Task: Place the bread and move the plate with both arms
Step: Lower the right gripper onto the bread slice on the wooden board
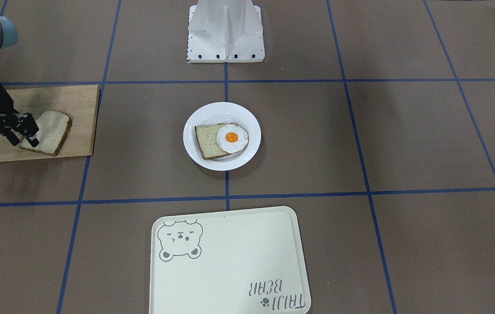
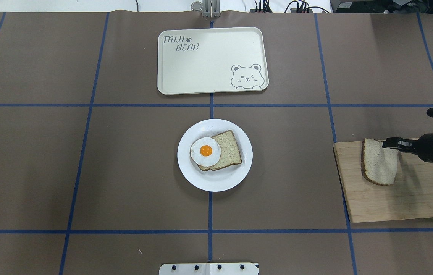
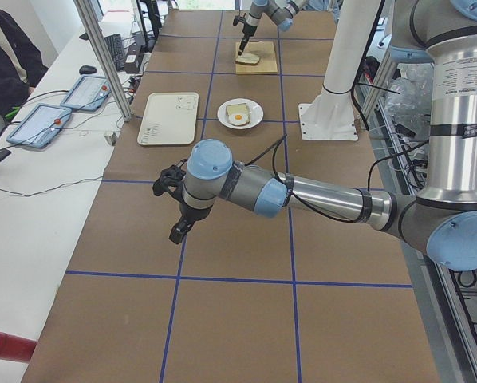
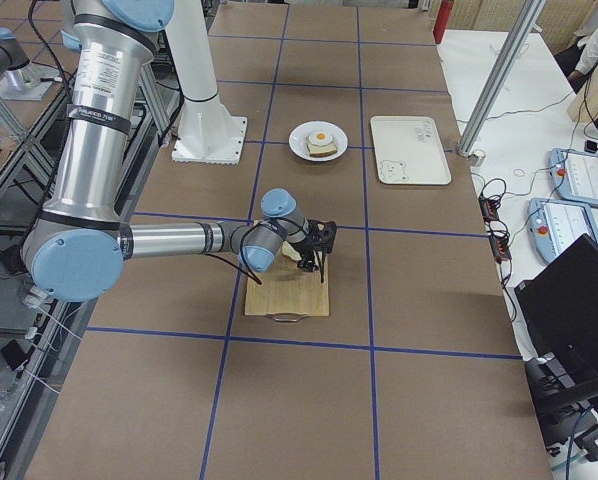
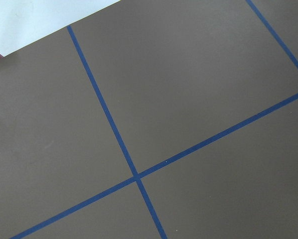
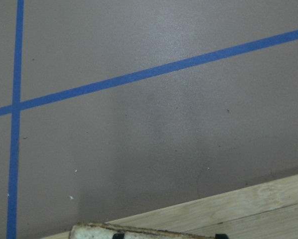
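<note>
The bread [image 1: 51, 128] is on a wooden cutting board [image 1: 73, 104] at the table's end on the robot's right. It lies flat. My right gripper [image 1: 25, 140] is closing on its edge; it also shows in the overhead view [image 2: 386, 144] on the bread [image 2: 378, 166]. The white plate [image 2: 235, 181] sits mid-table and holds a second slice with a fried egg [image 2: 205, 151]. My left gripper [image 3: 175, 227] hovers over bare table far from the plate; I cannot tell whether it is open or shut.
A cream tray with a bear drawing [image 2: 209, 65] lies beyond the plate, on the far side from the robot. The white robot base [image 1: 225, 30] stands at the near side. Blue tape lines cross the brown table cover.
</note>
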You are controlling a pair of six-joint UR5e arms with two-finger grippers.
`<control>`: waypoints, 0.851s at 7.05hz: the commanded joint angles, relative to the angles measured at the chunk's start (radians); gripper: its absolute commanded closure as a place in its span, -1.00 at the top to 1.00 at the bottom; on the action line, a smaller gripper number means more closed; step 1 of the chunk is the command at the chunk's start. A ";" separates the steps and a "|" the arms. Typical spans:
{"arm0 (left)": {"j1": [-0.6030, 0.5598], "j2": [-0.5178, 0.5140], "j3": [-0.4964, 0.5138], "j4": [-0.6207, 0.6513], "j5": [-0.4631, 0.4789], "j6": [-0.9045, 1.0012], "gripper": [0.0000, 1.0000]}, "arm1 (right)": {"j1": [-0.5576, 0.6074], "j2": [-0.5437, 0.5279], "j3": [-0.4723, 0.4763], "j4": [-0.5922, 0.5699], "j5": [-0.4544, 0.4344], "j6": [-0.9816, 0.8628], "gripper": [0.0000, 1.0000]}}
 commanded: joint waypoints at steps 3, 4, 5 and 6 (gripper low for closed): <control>0.000 0.000 0.002 0.000 0.000 0.000 0.96 | -0.035 -0.009 0.002 -0.001 -0.032 -0.003 -0.12; 0.000 0.000 0.002 0.000 0.000 0.000 0.96 | -0.045 -0.009 0.002 -0.001 -0.038 -0.003 -0.12; 0.000 0.000 0.004 0.000 0.000 0.000 0.96 | -0.046 -0.009 0.004 -0.003 -0.039 -0.003 -0.33; 0.000 0.000 0.004 0.000 0.000 0.000 0.96 | -0.046 -0.010 0.005 -0.003 -0.039 -0.003 -0.99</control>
